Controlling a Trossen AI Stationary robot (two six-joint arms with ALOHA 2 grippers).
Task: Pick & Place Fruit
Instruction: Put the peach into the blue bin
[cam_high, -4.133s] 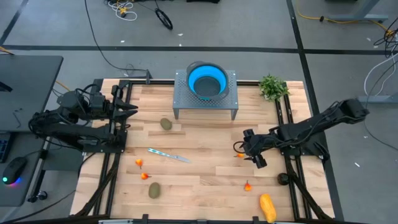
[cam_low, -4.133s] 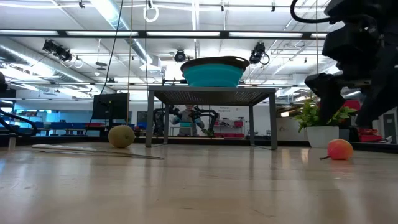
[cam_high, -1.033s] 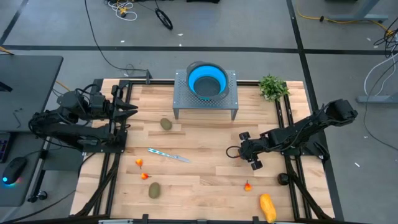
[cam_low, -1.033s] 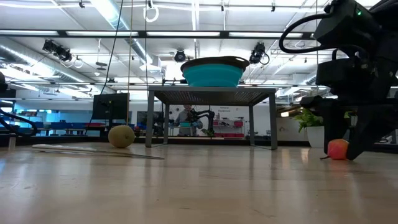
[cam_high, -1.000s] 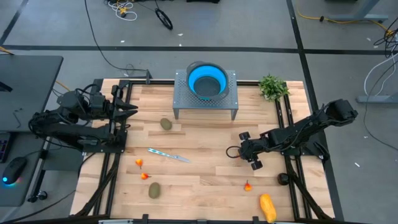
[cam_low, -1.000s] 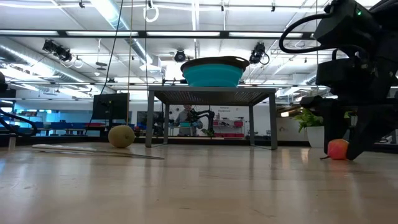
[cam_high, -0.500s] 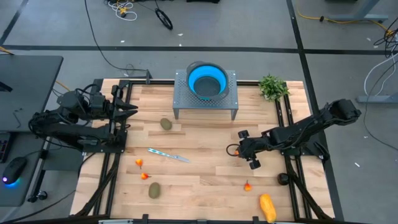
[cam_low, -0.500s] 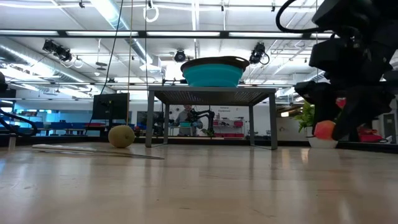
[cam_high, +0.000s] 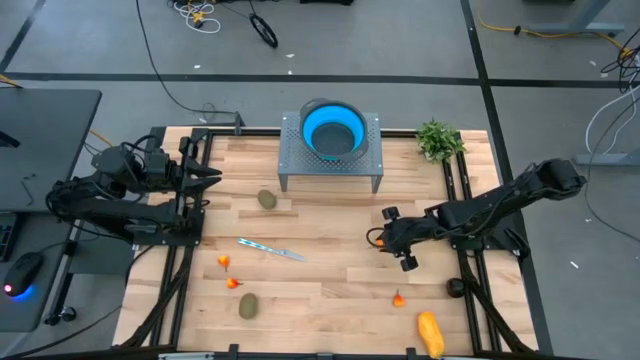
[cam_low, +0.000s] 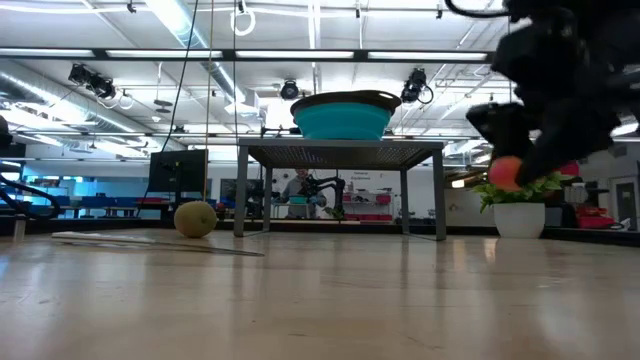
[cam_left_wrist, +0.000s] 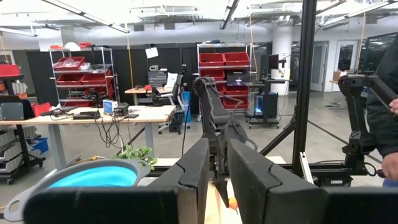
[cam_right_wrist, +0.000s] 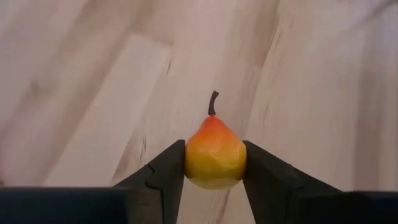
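We look down on a wooden counter (cam_high: 320, 290) with a dark arm at each side. At its far edge stands a perforated metal stand (cam_high: 331, 165) carrying a blue bowl (cam_high: 333, 130), and a green potted plant (cam_high: 437, 139) sits by the far right corner.

The right arm reaches in from the right edge, and its right pincer (cam_high: 381, 238) is over the boards right of centre. Our wrist view shows its two fingers closed on a small red-orange pear-shaped fruit (cam_right_wrist: 215, 154), stem pointing away from the camera, with bare wood below it. From the low camera the same fruit shows between the dark fingers, clear above the counter and level with the plant's leaves.

The left arm is folded over the left frame, and the left pincer (cam_high: 205, 176) hangs near the far left corner of the counter. Its fingers stand close together with only a thin gap, and nothing is between them.

The yellow-orange fruit (cam_high: 430, 333) lies at the near right edge. One brown-green kiwi (cam_high: 267, 199) rests just in front of the stand, and a second kiwi (cam_high: 248, 305) lies near the front left. A slim silvery stick (cam_high: 272, 250) lies slanted between them. Two tiny red-orange fruits (cam_high: 228, 272) sit close together left of the stick, and another tiny one (cam_high: 399, 298) lies near the front right.
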